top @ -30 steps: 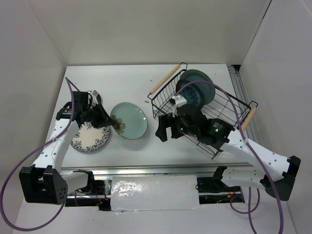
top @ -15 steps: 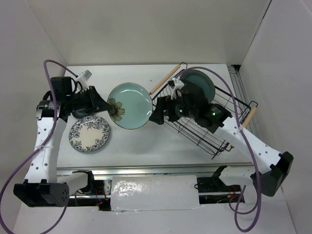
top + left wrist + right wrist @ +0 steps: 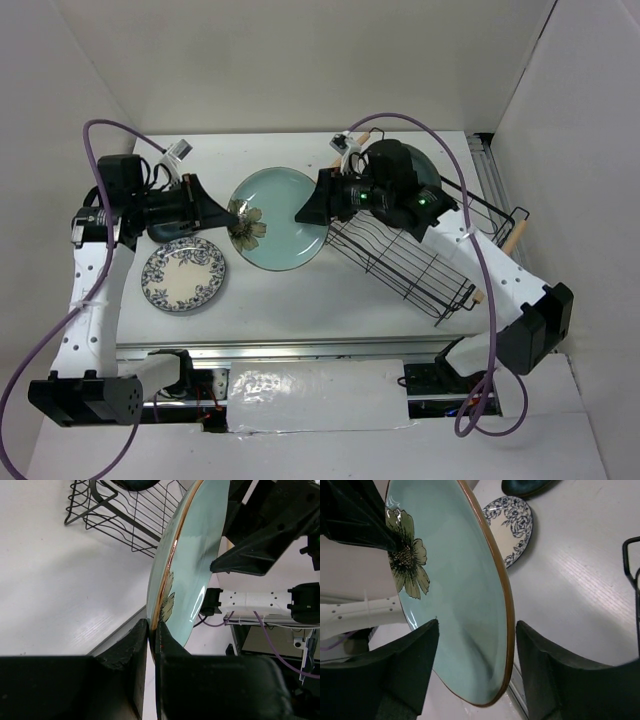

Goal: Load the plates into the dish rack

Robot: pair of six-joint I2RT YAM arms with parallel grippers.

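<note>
Plate in pale mint (image 3: 285, 215) with a brown-green flower near its left rim hangs in the air over the middle of the bench (image 3: 270, 300), clear of the surface and nearly level, face up, as the top view shows. The left tool (image 3: 232, 208) pinches the plate's rim right by the flower, and its two dark fingers (image 3: 135, 645) are closed narrowly on the thin brown edge. On the opposite side, the right tool (image 3: 305, 212) straddles the rim, with one finger over the glazed face and the other (image 3: 555, 670) behind the plate. A gap shows between that finger and the edge (image 3: 455, 595), so this tool stands wide and does not grip. The dish rack (image 3: 420, 260) lies just right of the plate, set at a slant on the bench under the right arm, and its light wooden handle (image 3: 513, 238) sticks out at the far right. A grey-teal plate (image 3: 428, 178) stands in the rack's far end, partly hidden by the arm. A white plate with blue floral pattern (image 3: 184, 275) lies flat on the bench below the left arm, apart from the raised plate. In the right wrist view, a dark glossy plate (image 3: 527, 485) lies on the bench just beyond it
</note>
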